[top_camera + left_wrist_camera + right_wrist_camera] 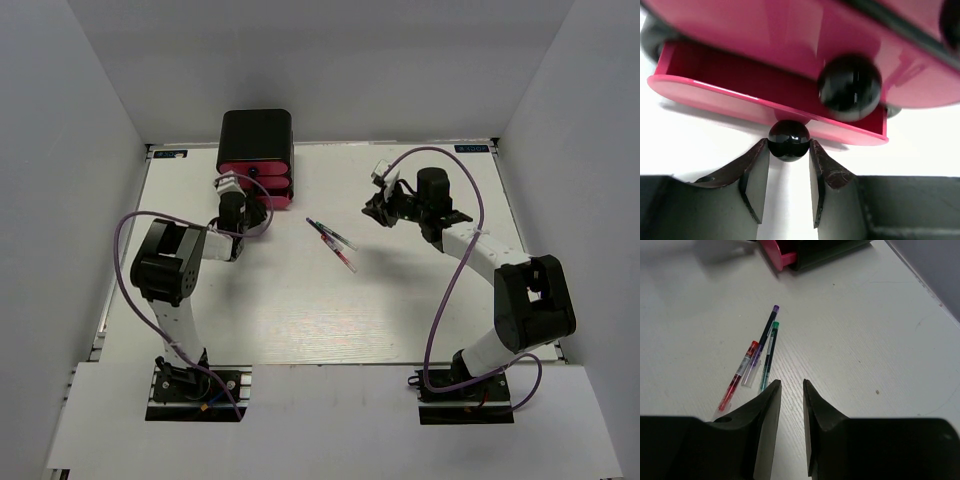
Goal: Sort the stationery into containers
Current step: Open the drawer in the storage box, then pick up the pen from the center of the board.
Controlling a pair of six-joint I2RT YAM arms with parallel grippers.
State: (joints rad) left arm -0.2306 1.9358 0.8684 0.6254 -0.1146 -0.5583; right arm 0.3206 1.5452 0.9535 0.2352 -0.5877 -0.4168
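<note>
From above, the black cabinet (256,128) is sitting at the far edge of the tabletop (300,320), left of the middle, with its pink drawers (256,183) facing the near edge. The left gripper (232,197) is meeting the drawer fronts. The right gripper (383,210) is hanging toward the far right corner, and the pens (335,243) are lying loose near the middle, well apart from both.

In the left wrist view, the fingers (756,169) are pinching the lower knob (788,139) from both sides. The bottom drawer (740,102) is standing partly out, its inside showing, so the opening looks under way. A straight, level pull toward the near edge should be keeping the round knob from slipping free and the cabinet from sliding or tipping. A second knob (850,87) is looming just above.

In the right wrist view, the right jaws are standing a thin gap apart, holding nothing. A purple-tipped pen (766,330), a green-tipped pen (768,352) and a red pen (737,374) are lying side by side ahead.

The surface is looking white and finely grained, and plain white walls (60,150) are closing in three sides.
</note>
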